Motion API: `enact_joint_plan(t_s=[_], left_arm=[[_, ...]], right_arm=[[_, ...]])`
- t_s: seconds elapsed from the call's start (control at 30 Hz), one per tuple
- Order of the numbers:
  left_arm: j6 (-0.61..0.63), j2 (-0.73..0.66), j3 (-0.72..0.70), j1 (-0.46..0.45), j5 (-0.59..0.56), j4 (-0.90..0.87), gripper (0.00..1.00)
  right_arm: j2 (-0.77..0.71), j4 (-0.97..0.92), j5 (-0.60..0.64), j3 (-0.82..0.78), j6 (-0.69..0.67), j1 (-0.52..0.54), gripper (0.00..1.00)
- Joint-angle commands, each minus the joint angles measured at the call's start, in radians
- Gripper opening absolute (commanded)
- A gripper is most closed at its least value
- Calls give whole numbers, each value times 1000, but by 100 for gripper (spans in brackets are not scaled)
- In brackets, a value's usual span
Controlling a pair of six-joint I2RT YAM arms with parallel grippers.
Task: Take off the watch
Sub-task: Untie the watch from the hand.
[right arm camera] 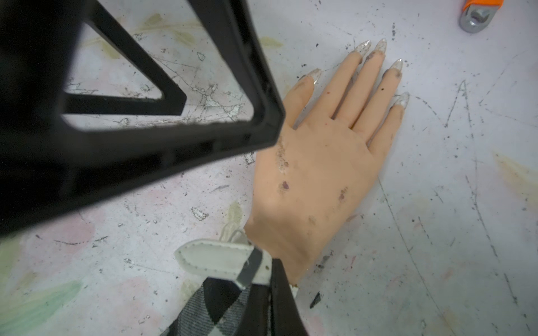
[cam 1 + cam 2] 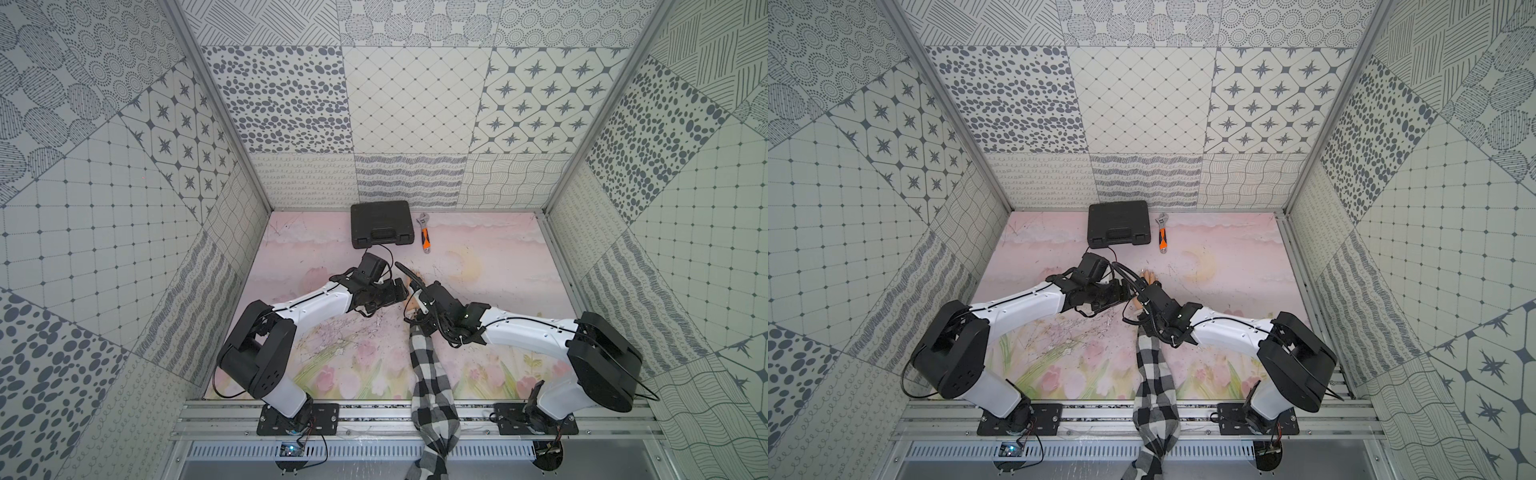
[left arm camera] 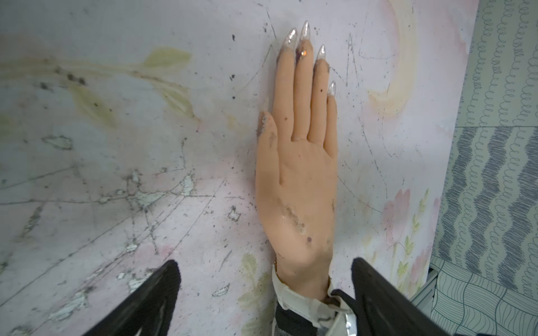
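Note:
A mannequin hand (image 3: 297, 189) lies flat on the table, its wrist running into a black-and-white checked sleeve (image 2: 430, 382). The watch (image 1: 215, 256) is on that wrist; only its pale strap and loose tail show, and its face is hidden. My left gripper (image 3: 265, 263) is open, with its fingers standing either side of the wrist, apart from it. My right gripper (image 1: 276, 272) is shut, its tips lying against the strap beside the buckle. Whether any strap is pinched between them I cannot tell. One left finger (image 1: 174, 131) fills much of the right wrist view.
A shut black tool case (image 2: 382, 224) stands at the back of the table, with an orange-handled wrench (image 2: 424, 235) beside it. Patterned walls close in the back and both sides. The sleeve hangs over the front rail (image 2: 374, 415).

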Motion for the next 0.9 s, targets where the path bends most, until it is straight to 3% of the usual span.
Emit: enact_joint_plan(t_s=[0.0,0.37,0.87], left_arm=[[-52,39,21,-36,53,46,93],[-37,67,15,-66,52,22,93],[5,-17,-119,-63,-18,-72,82]], right_arm=[[9,92,-8,45,14,1,0],[40,87,-2,58,23,-6,0],[29,24,34,56,127,-85,0]])
